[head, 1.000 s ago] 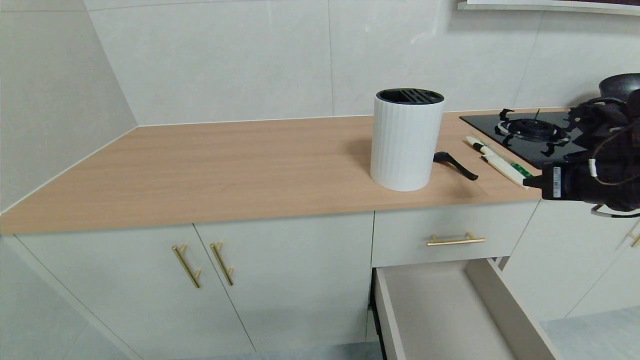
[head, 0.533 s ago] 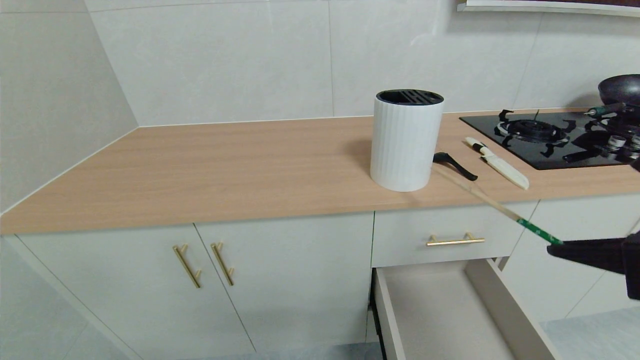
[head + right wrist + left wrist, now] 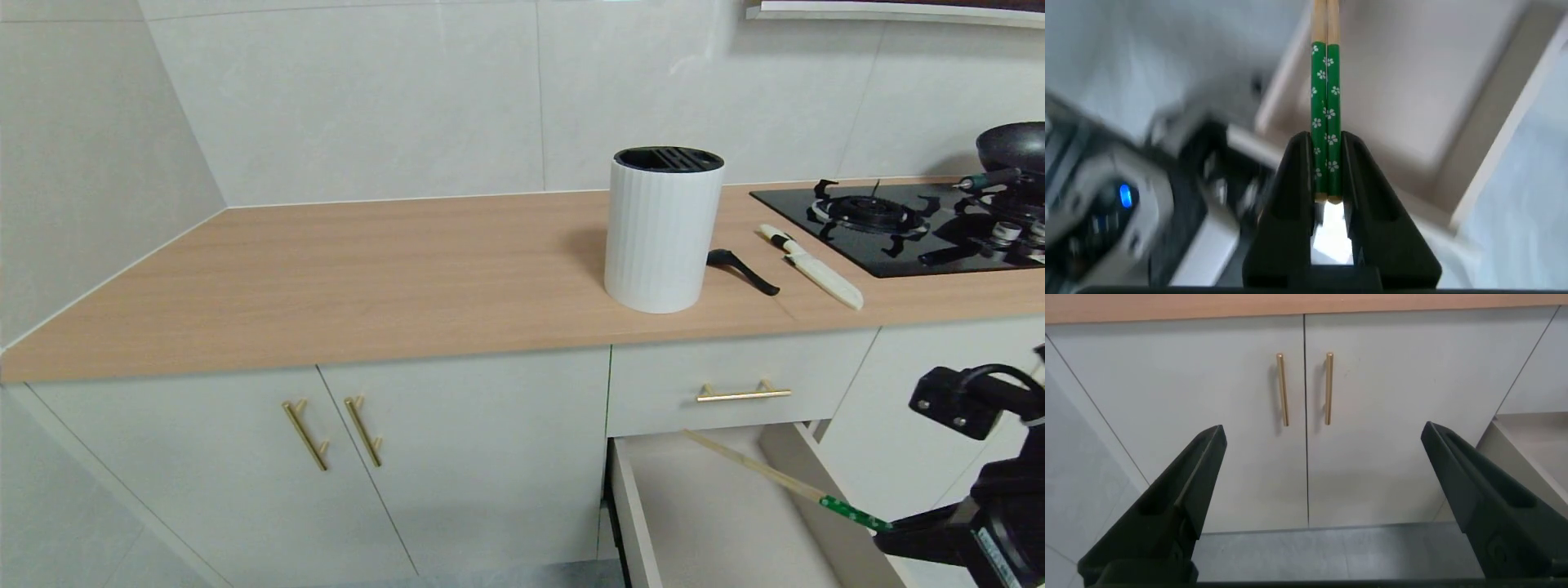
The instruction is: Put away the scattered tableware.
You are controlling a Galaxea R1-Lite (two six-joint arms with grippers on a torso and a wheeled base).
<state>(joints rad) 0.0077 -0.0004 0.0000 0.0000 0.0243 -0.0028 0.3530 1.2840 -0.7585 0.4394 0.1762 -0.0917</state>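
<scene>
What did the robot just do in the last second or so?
The right hand, shut on the chopsticks, came down from counter height to the open drawer; the sticks now reach over it. The knife, black scoop and white holder stayed put on the counter.

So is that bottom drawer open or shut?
Open. The bottom drawer sticks out in front, its pale inside showing, and the chopsticks in the right hand poke out over it.
</scene>
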